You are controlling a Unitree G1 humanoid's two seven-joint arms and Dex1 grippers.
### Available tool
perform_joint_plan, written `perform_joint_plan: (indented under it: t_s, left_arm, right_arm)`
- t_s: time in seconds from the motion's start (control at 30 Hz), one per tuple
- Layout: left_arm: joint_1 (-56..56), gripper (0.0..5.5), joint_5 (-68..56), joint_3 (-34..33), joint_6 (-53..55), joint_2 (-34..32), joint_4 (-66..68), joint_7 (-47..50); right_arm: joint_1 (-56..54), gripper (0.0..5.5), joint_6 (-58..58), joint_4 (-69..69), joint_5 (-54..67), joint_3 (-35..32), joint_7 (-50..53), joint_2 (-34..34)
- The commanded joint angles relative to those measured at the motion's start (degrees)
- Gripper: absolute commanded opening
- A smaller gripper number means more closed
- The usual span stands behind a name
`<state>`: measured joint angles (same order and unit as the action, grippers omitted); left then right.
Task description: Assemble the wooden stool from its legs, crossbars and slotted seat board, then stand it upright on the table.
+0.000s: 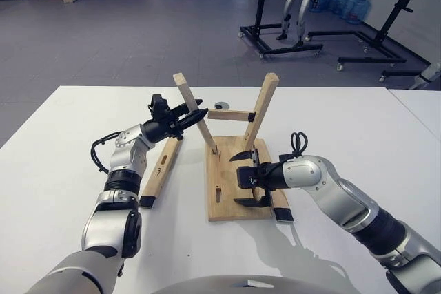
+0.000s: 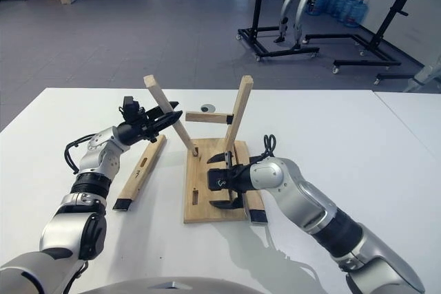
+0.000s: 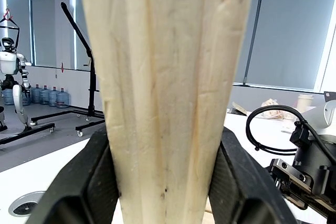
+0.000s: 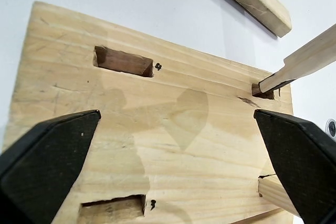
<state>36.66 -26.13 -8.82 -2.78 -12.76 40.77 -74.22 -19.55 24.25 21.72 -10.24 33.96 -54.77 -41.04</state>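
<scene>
The slotted seat board (image 1: 224,204) lies flat on the white table. My left gripper (image 1: 196,116) is shut on a wooden leg (image 3: 168,87) that leans with its lower tip in a far slot (image 4: 268,85) of the board. A second leg (image 1: 260,111) stands tilted in the board's far right corner, with a crossbar (image 1: 231,115) sticking out of it toward the first leg. My right gripper (image 1: 235,180) hovers open just above the board (image 4: 157,119), fingers (image 4: 47,145) spread wide, nothing between them. A loose leg (image 1: 162,170) lies left of the board.
Another wooden piece with a dark end (image 1: 282,213) lies along the board's right side under my right arm. A round cable hole (image 1: 220,106) is set in the table behind the legs. A second table (image 1: 420,108) adjoins at the right.
</scene>
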Motion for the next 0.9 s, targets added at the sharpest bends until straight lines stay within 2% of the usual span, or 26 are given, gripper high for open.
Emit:
perform_joint_plan:
  t_s: [0.03, 0.33, 0.5, 0.57, 0.77, 0.9]
  left_arm:
    - [-1.0, 2.02, 0.8, 0.7, -1.0, -0.4, -0.6, -0.1]
    - [-0.6, 2.02, 1.0, 1.3, -2.0, 0.7, -0.1, 0.4]
    - [-0.9, 2.02, -0.1, 0.7, -1.0, -0.2, -2.0, 1.0]
    - [-0.3, 2.02, -0.1, 0.7, -0.8, -0.2, -1.7, 1.0]
    - [-0.4, 2.02, 0.2, 1.1, -1.2, 0.2, -1.4, 0.7]
    - [-0.8, 2.02, 0.5, 1.5, -1.6, 0.4, -1.5, 0.9]
  right_arm:
    - [4.6, 5.40, 0.9, -1.7, -2.0, 2.1, -3.1, -4.0]
    - [5.1, 5.40, 0.9, -1.2, 0.2, -0.1, -3.5, -4.6]
    - [-0.4, 5.40, 10.0, 2.0, 13.0, -8.4, -2.4, 5.3]
    - [-2.0, 5.40, 13.3, 3.7, 15.7, -9.3, -2.2, 7.7]
    - [-2.6, 5.40, 12.3, 3.0, 13.5, -5.3, -2.1, 7.3]
    - [-3.2, 5.40, 7.5, -1.2, 6.4, 0.4, -0.9, 6.2]
